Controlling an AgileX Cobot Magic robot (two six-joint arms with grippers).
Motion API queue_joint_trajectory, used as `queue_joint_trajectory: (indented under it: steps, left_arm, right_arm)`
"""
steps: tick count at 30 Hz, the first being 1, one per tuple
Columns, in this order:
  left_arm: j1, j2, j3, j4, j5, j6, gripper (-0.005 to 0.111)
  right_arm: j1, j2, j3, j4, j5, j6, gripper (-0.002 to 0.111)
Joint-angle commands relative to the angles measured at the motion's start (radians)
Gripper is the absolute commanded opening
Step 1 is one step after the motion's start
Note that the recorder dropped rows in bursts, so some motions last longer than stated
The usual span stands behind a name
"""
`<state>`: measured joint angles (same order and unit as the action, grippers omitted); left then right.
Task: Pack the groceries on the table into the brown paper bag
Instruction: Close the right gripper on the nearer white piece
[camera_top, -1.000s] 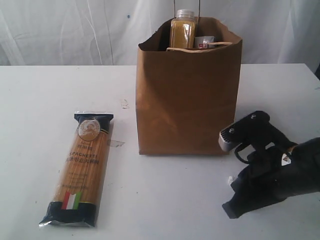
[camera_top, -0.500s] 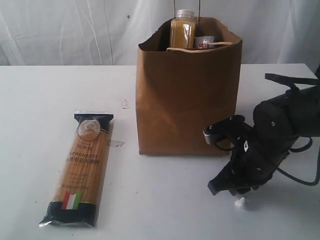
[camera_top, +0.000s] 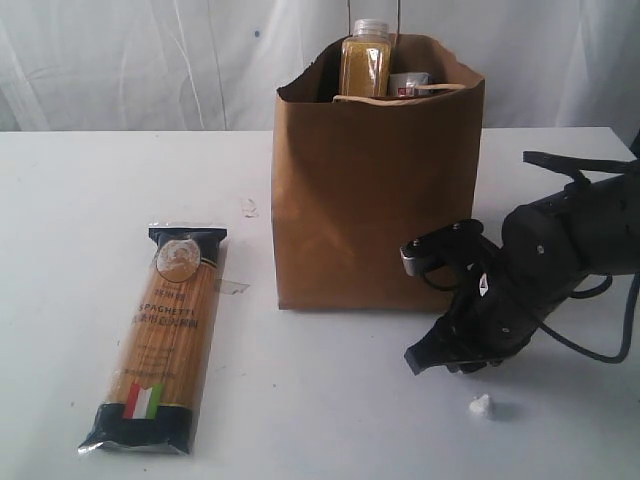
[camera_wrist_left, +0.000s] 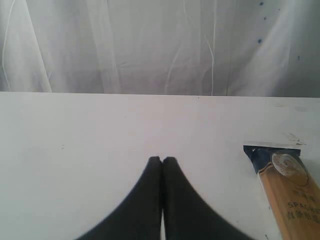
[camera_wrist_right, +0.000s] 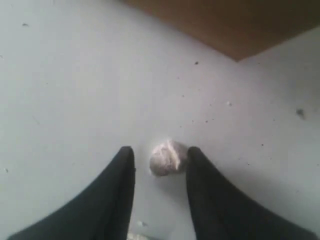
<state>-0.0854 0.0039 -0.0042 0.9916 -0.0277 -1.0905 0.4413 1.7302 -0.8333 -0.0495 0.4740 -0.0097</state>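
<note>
Here, the brown paper bag (camera_top: 370, 200) is standing upright on the white bench (camera_top: 90, 190), the yellow-grain bottle (camera_top: 365, 62) poking out of its top, while the long spaghetti packet (camera_top: 160, 335) is lying flat off to the bag's left. The right pincer (camera_wrist_right: 160, 150) is hovering low before the bag's right corner, parted a little and gripping nothing, with a small crumpled white scrap (camera_wrist_right: 168, 157) lying nearby. The left pincer (camera_wrist_left: 162, 160) is pressing closed on nothing.
</note>
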Motion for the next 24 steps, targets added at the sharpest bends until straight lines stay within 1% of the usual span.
queue_joint_trajectory:
  steps: [1, 3, 5, 8, 10, 17, 21, 24]
  left_arm:
    - [-0.008, -0.004, 0.004, 0.011, -0.004, 0.000, 0.001]
    - [-0.008, -0.004, 0.004, 0.011, -0.004, 0.000, 0.001]
    - [-0.008, -0.004, 0.004, 0.011, -0.004, 0.000, 0.001]
    - [-0.008, -0.004, 0.004, 0.011, -0.004, 0.000, 0.001]
    - [-0.008, -0.004, 0.004, 0.011, -0.004, 0.000, 0.001]
    - [-0.008, -0.004, 0.004, 0.011, -0.004, 0.000, 0.001]
    - [-0.008, -0.004, 0.004, 0.011, -0.004, 0.000, 0.001]
    - [-0.008, -0.004, 0.004, 0.011, -0.004, 0.000, 0.001]
  right_arm:
    - [-0.006, -0.002, -0.004, -0.002, 0.010, 0.010, 0.033]
    - [-0.006, -0.002, -0.004, -0.002, 0.019, 0.010, 0.030]
    - [-0.006, -0.002, -0.004, -0.002, 0.024, 0.010, 0.023]
    - [-0.006, -0.004, -0.004, -0.002, 0.026, 0.010, 0.007]
    - [-0.006, -0.004, -0.007, -0.002, 0.039, 0.010, 0.000]
    - [-0.004, -0.068, -0.041, -0.002, 0.184, 0.010, 0.000]
    - [-0.004, -0.180, -0.028, 0.031, 0.237, 0.010, 0.000]
    - [-0.004, -0.280, 0.003, 0.096, 0.244, -0.038, 0.000]
